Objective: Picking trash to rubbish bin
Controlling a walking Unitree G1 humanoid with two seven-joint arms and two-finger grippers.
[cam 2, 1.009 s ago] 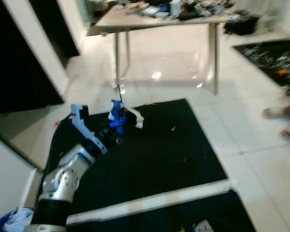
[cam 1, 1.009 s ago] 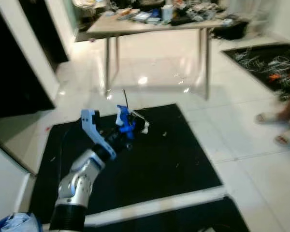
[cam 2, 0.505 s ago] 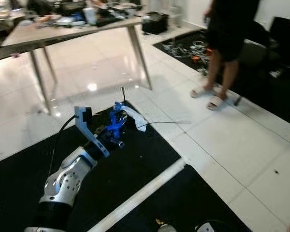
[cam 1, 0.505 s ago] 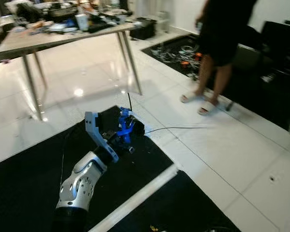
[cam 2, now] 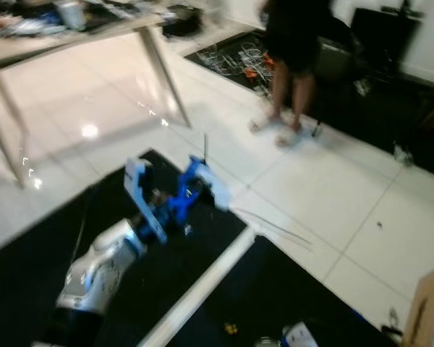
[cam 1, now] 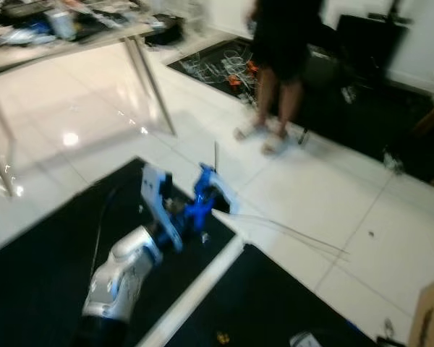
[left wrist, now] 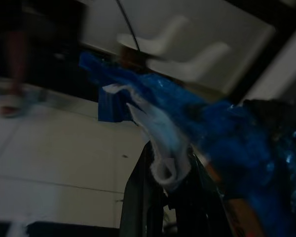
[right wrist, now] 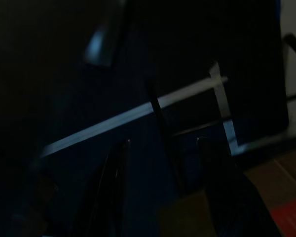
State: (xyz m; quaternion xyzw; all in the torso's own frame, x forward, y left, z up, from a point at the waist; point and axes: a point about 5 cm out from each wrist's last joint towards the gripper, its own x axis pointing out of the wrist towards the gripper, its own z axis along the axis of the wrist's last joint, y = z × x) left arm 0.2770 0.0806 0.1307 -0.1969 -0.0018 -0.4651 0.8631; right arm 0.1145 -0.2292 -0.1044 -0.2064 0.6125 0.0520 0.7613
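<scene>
1. Floor (cam 1: 325,210): white glossy tiles are carrying a black mat (cam 1: 50,267) at the robot's feet, with a pale strip (cam 1: 195,289) running across the mat.
2. Table (cam 1: 72,40): standing at the far left of the room, with clutter lying along its top, too blurred to itemise.
3. Person (cam 1: 278,65): standing on the tiles beyond the mat in sandals, beside a tangle of cables on a second dark mat.
4. Cardboard box (cam 1: 430,318): showing at the near right corner of the floor.
5. Left arm, silver, reaching forward over the far edge of the black mat; left gripper (cam 1: 202,199) is clenched on the trash, carrying it in the air above the mat's corner.
6. Trash (left wrist: 158,128): a crumpled blue and white wrapper or bag, bunching between the black fingers (left wrist: 138,197). Judged light, soft and crinkly, liable to slip or tear loose if held by a loose flap; pinching through the bunched middle is the safer hold.
7. Right gripper (right wrist: 163,148): hanging idle in deep shade over the dark floor; its fingers are standing apart, holding nothing.
8. Rubbish bin: none is being identified in these pictures; carrying appears to be the step in hand.
</scene>
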